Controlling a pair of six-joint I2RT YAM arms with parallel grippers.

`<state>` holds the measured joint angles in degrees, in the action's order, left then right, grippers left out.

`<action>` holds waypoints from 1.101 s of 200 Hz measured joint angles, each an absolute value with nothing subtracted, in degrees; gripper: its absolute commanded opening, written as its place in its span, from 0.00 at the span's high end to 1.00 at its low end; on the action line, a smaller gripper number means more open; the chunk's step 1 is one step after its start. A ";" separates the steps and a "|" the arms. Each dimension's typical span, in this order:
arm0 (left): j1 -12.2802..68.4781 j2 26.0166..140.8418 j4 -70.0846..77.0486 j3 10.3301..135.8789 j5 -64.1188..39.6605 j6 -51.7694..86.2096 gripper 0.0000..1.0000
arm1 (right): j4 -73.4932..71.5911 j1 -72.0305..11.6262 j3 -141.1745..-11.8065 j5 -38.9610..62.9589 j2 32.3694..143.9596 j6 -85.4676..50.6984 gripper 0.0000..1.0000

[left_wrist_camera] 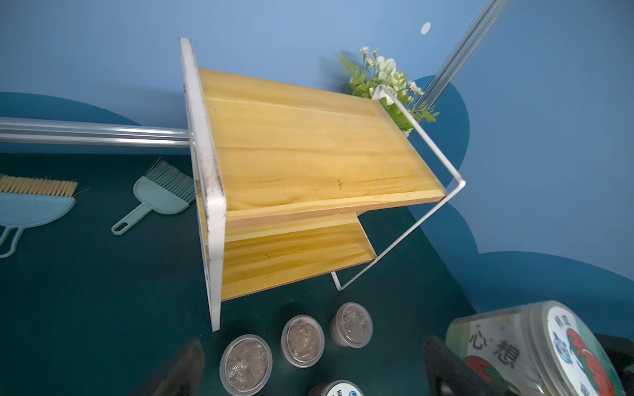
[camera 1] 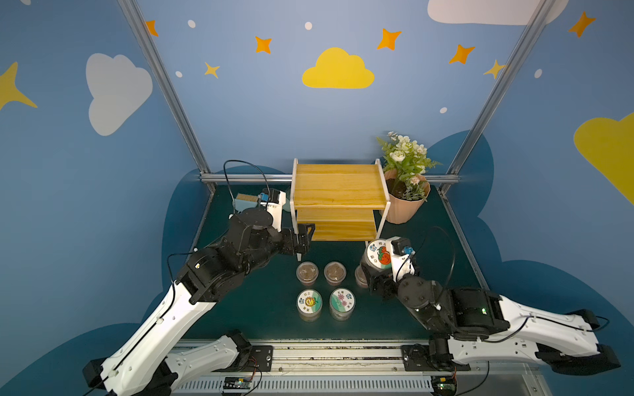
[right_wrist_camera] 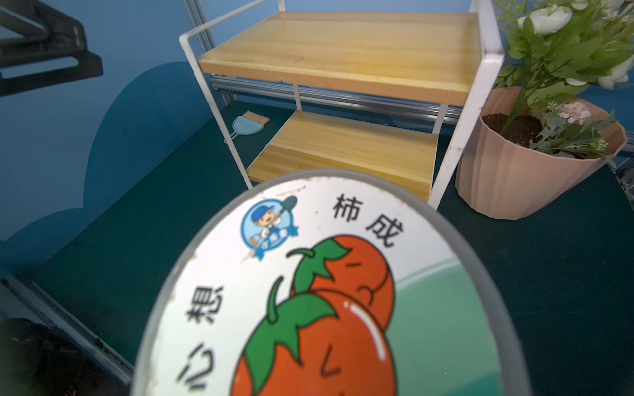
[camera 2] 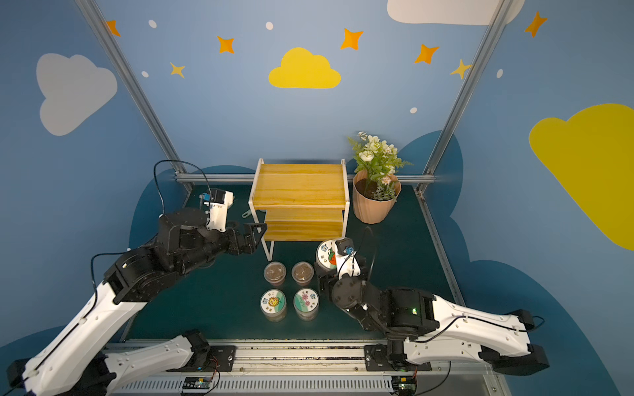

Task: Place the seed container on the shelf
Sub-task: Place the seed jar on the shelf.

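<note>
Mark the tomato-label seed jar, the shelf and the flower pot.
tomato-label seed jar (right_wrist_camera: 326, 284), right wrist view, on the lid's printed label.
shelf (camera 1: 339, 187), in a top view, on the upper board.
flower pot (camera 1: 402, 211), in a top view, on its pink outer wall.

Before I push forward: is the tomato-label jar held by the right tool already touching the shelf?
Apart. The left wrist view shows bare green mat between the tomato-label jar and the nearest leg of the shelf.

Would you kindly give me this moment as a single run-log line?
shelf: both tiers empty | right gripper: holding tomato seed container, lifted, tilted | left gripper: open, empty, near shelf leg
</note>
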<state>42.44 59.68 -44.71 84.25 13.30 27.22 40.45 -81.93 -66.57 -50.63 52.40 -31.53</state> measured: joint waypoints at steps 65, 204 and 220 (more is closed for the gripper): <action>41.95 64.03 -43.40 86.48 10.87 28.25 0.00 | 45.23 -67.90 -85.17 -39.35 60.99 -28.32 0.55; 36.64 56.36 -43.53 79.13 8.34 30.22 0.00 | 50.63 -44.64 -109.47 -17.80 80.75 -19.38 0.53; 36.32 55.72 -43.62 78.96 8.34 30.35 0.00 | 50.65 -43.55 -110.21 -16.56 81.60 -19.20 0.53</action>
